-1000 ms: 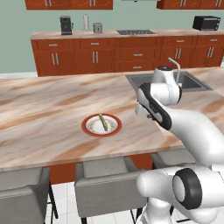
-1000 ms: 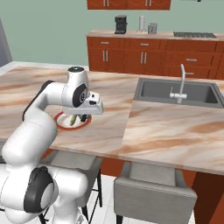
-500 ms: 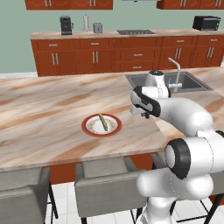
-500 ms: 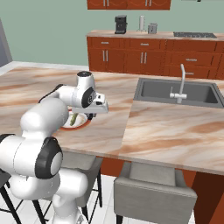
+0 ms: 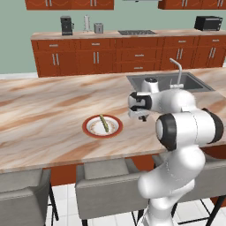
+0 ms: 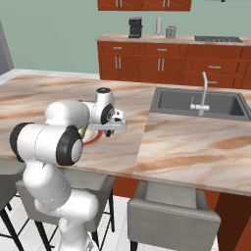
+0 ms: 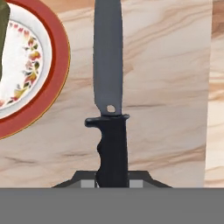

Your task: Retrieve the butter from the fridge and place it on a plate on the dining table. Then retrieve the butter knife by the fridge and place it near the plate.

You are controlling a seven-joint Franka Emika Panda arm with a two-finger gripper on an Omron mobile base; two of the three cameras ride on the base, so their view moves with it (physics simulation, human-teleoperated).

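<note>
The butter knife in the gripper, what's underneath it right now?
Under the butter knife is bare marbled dining table, with the plate just beside it. The knife covers the table directly beneath.

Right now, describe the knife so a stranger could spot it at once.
On the marbled table, find the red-rimmed plate carrying the butter. Just beside it, near the sink, the knife sits handle-first in the shut jaws: black grip, long grey blade, the one dark slim thing there.
</note>
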